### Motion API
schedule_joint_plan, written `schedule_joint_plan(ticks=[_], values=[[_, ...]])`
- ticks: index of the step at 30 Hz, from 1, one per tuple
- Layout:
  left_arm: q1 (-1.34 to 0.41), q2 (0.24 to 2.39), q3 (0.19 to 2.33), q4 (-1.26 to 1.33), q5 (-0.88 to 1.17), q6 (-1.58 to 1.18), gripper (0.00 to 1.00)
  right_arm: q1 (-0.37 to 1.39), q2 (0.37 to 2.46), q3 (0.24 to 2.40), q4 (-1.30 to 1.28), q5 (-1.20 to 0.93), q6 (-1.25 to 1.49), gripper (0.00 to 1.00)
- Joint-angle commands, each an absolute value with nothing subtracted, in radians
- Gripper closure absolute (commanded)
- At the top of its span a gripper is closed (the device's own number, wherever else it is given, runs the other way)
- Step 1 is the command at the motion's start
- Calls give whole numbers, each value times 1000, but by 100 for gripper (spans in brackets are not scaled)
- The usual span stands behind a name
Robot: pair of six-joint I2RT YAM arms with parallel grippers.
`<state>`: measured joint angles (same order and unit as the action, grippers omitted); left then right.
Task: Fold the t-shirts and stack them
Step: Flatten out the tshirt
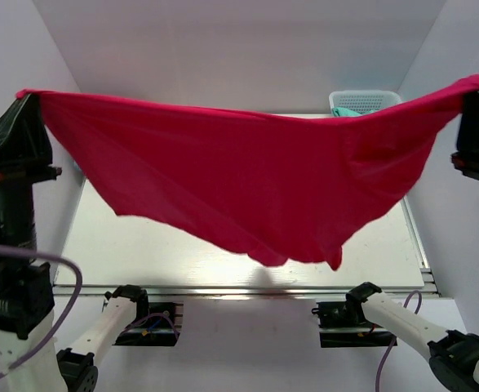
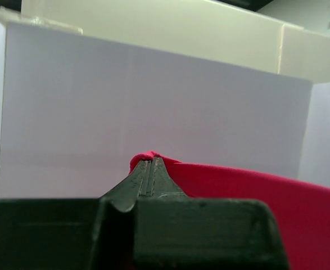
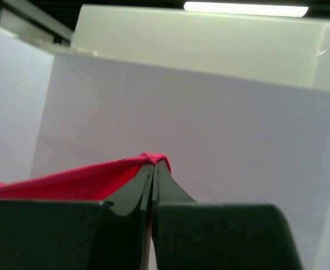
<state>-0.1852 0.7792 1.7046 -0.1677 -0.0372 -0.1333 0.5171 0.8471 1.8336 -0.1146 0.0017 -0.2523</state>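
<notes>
Top external view: both arms stand raised high, the left arm (image 1: pixel 11 139) at the left edge and the right arm (image 1: pixel 477 131) at the right edge, with their wrists well apart and at much the same height. The left jaws are pinched tight on one corner of the crimson t-shirt (image 1: pixel 247 188), and the right jaws are pinched tight on the opposite corner. Between the two sets of jaws the cloth's upper edge runs in a shallow sag. The rest hangs below them in a wide drape over the desk (image 1: pixel 141 245), its lowest point nearer the right jaws. In each wrist view a small tuft of crimson cloth pokes out past the closed tips. Below and beyond the right jaws, a white mesh basket (image 1: pixel 365 101) sits at the desk's far corner, with a bit of teal cloth (image 1: pixel 345 112) in it.
</notes>
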Motion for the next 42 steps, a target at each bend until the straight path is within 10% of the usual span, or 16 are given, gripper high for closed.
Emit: schedule_joint_plan(ticks=[1, 16, 19, 20, 21, 22, 25, 28, 30, 42], values=[[-178, 782, 1727, -222, -18, -107, 100, 515, 862, 1859, -38, 79, -330, 100], [-176, 1257, 1267, -28, -124, -112, 96, 459, 1330, 1333, 511, 338, -517, 100], [-176, 1494, 1272, -61, -184, -156, 58, 413, 1498, 1305, 500, 273, -437, 100], [-176, 1550, 1291, -81, -219, -156, 26, 393, 1608, 1298, 499, 267, -393, 100], [-176, 1606, 1305, -90, -230, -156, 14, 388, 1646, 1302, 483, 229, -370, 100], [-176, 1661, 1352, -106, -239, -156, 0, 376, 1679, 1310, 460, 177, -353, 81], [-176, 1866, 1524, -266, -219, -167, 0, 371, 1903, 1431, 323, 158, -290, 37], [-176, 1944, 1577, -319, -172, -167, 0, 370, 1986, 1571, 186, 137, -232, 31], [-176, 1913, 1518, -266, -131, -167, 0, 370, 1958, 1552, 198, 135, -192, 10], [-199, 1674, 1182, -236, 115, -297, 0, 374, 1784, 1343, -33, 93, 201, 10]])
